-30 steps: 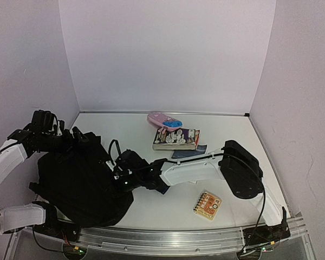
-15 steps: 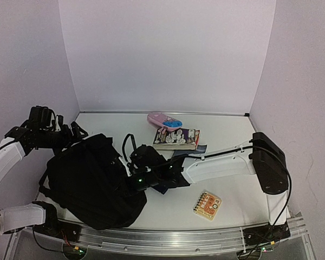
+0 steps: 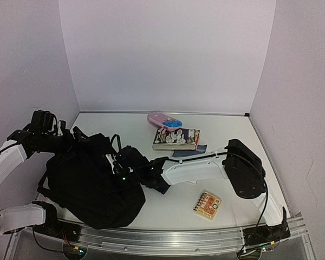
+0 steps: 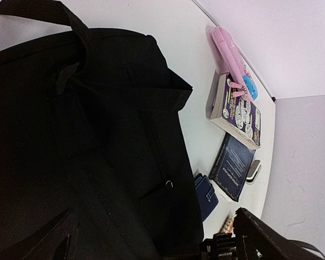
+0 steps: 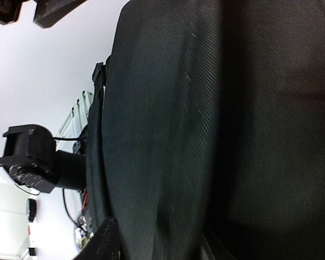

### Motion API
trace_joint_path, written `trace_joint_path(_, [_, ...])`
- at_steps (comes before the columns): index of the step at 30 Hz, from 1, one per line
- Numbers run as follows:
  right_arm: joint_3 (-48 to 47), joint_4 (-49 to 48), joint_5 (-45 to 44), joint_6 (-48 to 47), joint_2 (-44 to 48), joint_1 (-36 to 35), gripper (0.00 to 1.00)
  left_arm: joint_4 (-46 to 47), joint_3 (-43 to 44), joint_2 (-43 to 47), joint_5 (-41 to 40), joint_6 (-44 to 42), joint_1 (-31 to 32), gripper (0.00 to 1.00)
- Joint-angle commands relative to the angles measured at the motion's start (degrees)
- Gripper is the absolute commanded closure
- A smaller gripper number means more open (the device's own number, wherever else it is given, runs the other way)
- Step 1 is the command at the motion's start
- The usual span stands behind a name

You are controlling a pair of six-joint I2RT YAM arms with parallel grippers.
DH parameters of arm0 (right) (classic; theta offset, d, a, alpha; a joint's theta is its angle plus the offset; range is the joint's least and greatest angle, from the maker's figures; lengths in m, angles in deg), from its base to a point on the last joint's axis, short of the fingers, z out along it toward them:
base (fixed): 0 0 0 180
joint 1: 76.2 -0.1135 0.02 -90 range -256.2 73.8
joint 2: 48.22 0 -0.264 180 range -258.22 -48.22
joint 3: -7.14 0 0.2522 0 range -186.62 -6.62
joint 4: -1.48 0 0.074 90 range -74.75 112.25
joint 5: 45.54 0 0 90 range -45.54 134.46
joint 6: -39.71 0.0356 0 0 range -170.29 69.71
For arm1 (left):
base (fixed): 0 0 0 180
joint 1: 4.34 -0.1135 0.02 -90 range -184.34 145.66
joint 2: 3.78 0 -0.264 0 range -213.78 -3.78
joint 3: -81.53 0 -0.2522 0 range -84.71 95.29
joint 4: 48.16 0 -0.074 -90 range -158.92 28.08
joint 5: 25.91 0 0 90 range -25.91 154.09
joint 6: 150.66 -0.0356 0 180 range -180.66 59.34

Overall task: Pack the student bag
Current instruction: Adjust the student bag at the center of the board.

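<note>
The student bag (image 3: 86,187) is a large black fabric backpack lying flat at the left of the table. It fills most of the left wrist view (image 4: 81,141) and the right wrist view (image 5: 216,124). My left gripper (image 3: 70,138) is at the bag's far left corner. Its fingers stand wide apart, with bag fabric below them (image 4: 151,246). My right gripper (image 3: 121,169) rests on the bag's right side. Its fingers are parted and pressed to the fabric (image 5: 154,244), gripping nothing that I can see.
A small dark-blue wallet (image 4: 206,196) lies against the bag's right edge. Behind it are a dark notebook (image 3: 187,154), a picture book (image 3: 176,139) and a pink pencil case (image 3: 164,120). An orange spiral notepad (image 3: 207,205) lies front right. Walls stand on three sides.
The right gripper dragged the bag a little to the right while shut, then opened its jaws and slid back left over the bag. The left gripper stayed wide open.
</note>
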Motion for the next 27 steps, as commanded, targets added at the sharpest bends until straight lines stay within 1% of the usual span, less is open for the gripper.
trace_joint_path(1, [-6.3,-2.0,0.6,-1.0,-4.3,-0.4,0.57,1.8,-0.7,1.1,1.5,0.9,-0.4,0.0])
trace_joint_path(3, [-8.3,-2.0,0.3,-1.2,-5.6,-0.4,0.58,2.1,-0.9,1.1,1.5,1.0,-0.4,0.0])
trace_joint_path(4, [-8.8,-2.0,-0.7,-1.1,-5.7,-0.4,0.6,2.3,-1.0,1.1,1.8,0.9,-0.4,0.0])
trace_joint_path(5, [-9.0,-2.0,-2.4,-1.0,-5.5,-0.4,0.65,2.8,-1.1,1.3,2.5,0.6,-0.4,0.0])
trace_joint_path(7, [-8.0,-2.1,-6.0,-0.8,-3.5,-0.4,0.8,4.4,-1.3,2.0,4.6,-0.3,-0.4,0.0])
trace_joint_path(8, [-7.1,-2.4,-8.4,-0.7,-2.0,-0.4,0.85,5.0,-1.4,2.6,5.2,-0.5,-0.3,0.0])
trace_joint_path(11, [-2.8,-3.3,-17.3,1.2,3.9,-0.2,0.96,5.6,-1.2,4.4,5.2,-2.3,-0.4,0.0])
trace_joint_path(13, [1.1,-4.6,-21.7,3.5,8.5,0.3,0.99,5.8,-1.2,5.4,5.3,-3.9,-0.3,0.0])
trace_joint_path(17, [9.4,-9.2,-29.3,8.5,15.1,1.5,1.0,5.8,-1.4,4.6,4.9,-7.1,-0.3,0.0])
trace_joint_path(20, [13.9,-9.5,-32.7,12.7,17.2,2.8,1.0,5.8,-1.7,1.6,4.8,-9.0,-0.3,0.0])
trace_joint_path(24, [17.3,-9.6,-29.3,18.0,16.4,5.3,1.0,7.2,-1.7,-3.4,5.5,-10.6,0.4,0.02])
trace_joint_path(27, [19.7,-10.3,-27.8,20.5,16.0,5.9,1.0,9.2,-1.2,-6.3,3.0,-12.2,3.7,0.05])
